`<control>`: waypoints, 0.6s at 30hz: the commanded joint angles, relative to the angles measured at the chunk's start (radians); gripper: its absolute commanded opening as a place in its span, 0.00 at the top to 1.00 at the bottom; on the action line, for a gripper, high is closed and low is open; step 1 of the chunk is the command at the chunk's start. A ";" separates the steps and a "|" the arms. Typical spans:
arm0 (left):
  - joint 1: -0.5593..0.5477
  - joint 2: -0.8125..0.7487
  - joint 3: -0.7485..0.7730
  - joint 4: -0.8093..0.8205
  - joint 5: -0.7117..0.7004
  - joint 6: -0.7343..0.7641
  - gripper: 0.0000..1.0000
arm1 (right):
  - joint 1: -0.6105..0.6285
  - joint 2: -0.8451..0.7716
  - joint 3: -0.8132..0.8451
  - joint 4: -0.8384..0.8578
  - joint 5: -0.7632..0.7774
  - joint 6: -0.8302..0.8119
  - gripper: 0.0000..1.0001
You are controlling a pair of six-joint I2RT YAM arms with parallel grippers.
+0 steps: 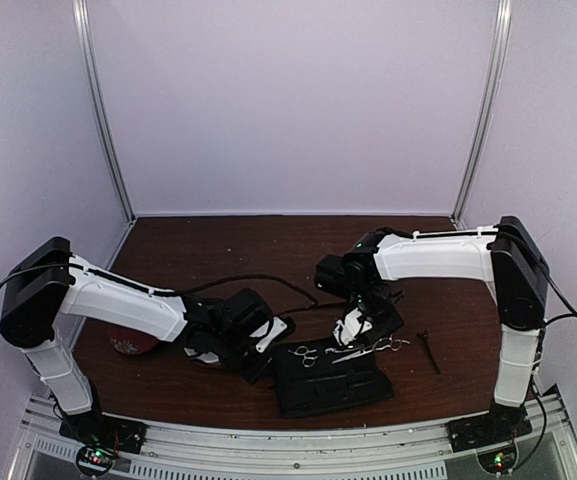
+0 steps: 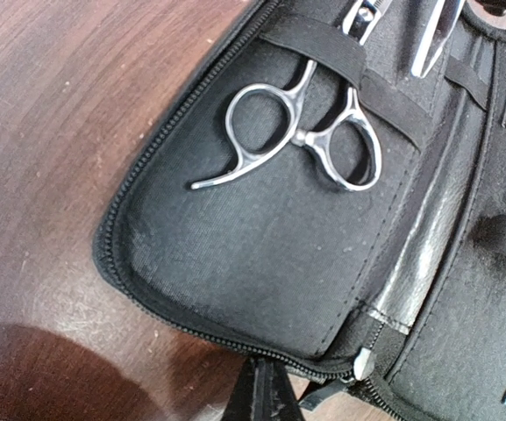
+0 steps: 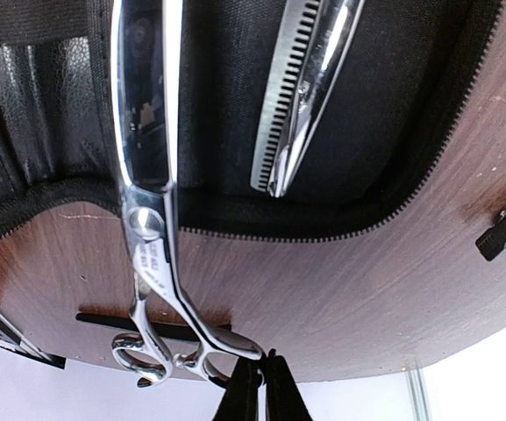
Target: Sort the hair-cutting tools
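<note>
Bowl (image 1: 128, 343): far left on the table (image 1: 228, 250), partly hidden behind the left arm.
Left gripper (image 2: 266, 396): fingers closed low on the pouch's left zipper edge.
Pouch (image 2: 261, 263): black, unzipped, lying open on the wood between the two grippers.
Strapped scissors (image 2: 301, 140): silver, ring handles showing, shanks tucked under an elastic band in the pouch. They lie ahead of the left fingertips and apart from them.
Second scissors (image 3: 147, 219): blade across the pouch, pivot and ring handles off its edge over bare wood. The handle's tail ends between the right fingertips.
Right gripper (image 3: 261, 390): clenched, the second scissors' handle tail between the fingers.
Black stick (image 1: 428, 352): on the wood right of those handles, apart from the fingers.
</note>
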 commanded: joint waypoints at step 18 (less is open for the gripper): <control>0.008 0.028 0.013 0.029 0.027 -0.007 1.00 | 0.039 0.075 0.062 0.017 -0.013 0.048 1.00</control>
